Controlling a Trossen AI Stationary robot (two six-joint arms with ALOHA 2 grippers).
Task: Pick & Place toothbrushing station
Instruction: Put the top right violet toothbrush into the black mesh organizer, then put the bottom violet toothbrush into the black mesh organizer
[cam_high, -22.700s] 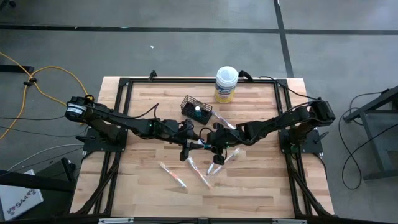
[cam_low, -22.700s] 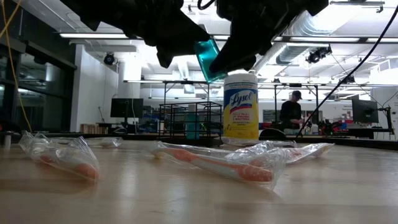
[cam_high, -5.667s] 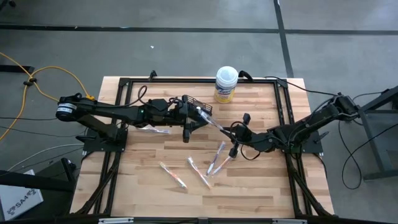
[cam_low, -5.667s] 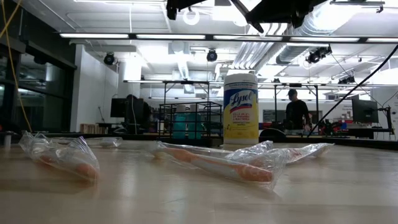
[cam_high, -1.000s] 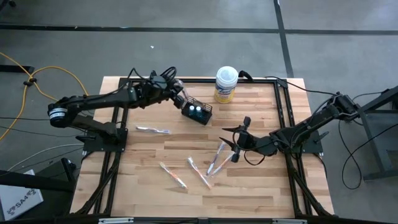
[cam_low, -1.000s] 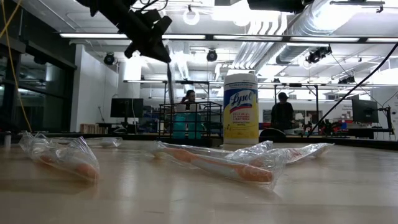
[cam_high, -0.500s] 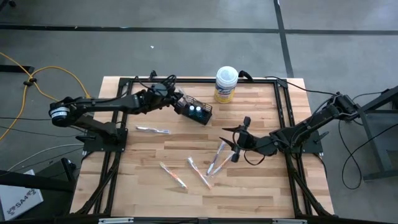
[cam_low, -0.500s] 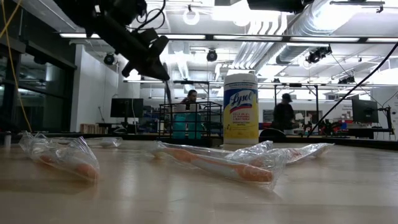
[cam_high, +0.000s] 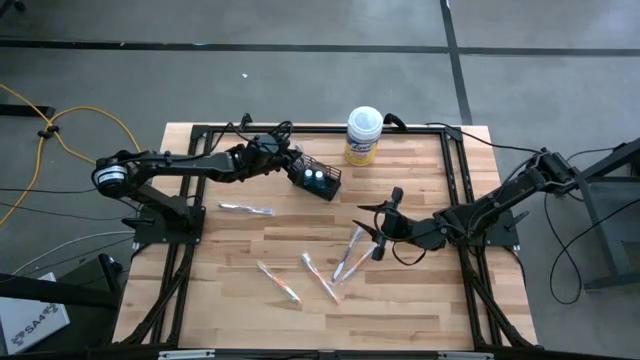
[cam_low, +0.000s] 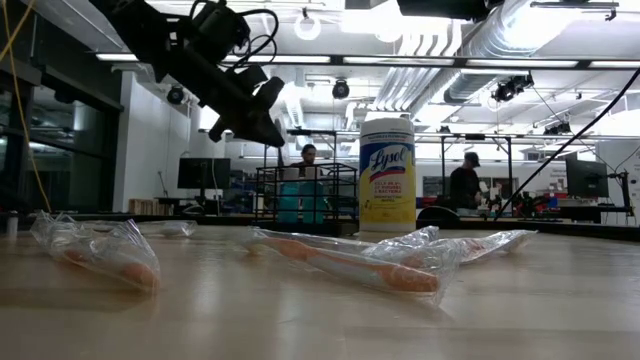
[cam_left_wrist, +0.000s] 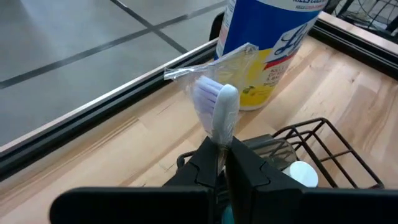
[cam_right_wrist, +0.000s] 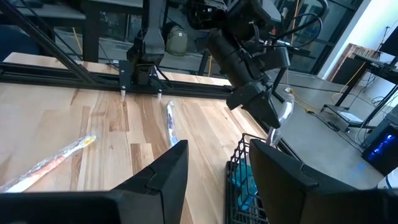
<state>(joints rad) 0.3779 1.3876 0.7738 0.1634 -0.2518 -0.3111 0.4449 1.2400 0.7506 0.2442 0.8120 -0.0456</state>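
The black wire basket (cam_high: 316, 177) stands far of the table's middle, with two white-topped teal tubes (cam_high: 318, 176) inside it. My left gripper (cam_high: 293, 160) hovers at the basket's left end, shut on a wrapped toothbrush (cam_left_wrist: 219, 115) with a pale purple head. In the right wrist view this brush (cam_right_wrist: 281, 118) slants down toward the basket (cam_right_wrist: 245, 177). My right gripper (cam_high: 375, 222) stands open over the table right of the middle, beside two wrapped toothbrushes (cam_high: 350, 250), and touches nothing. My left gripper pinches the wrapped toothbrush just below its head (cam_left_wrist: 220, 142) between its two fingers. The head and the wrapper's end stick out past the fingertips. The gripper hides the handle in its own view; the right wrist view shows the brush's lower end (cam_right_wrist: 272, 139) at the basket's rim.
A white-lidded, yellow-labelled canister (cam_high: 364, 135) stands just right of the basket at the far edge. Wrapped toothbrushes lie loose on the table: one on the left (cam_high: 245, 208) and two near the front middle (cam_high: 278, 282), (cam_high: 320, 278). A black frame (cam_high: 200, 133) borders the table.
My left gripper has moved toward the table's far edge, closer to the basket, and has tipped from pointing down to a flatter slant. It is now shut on the toothbrush.
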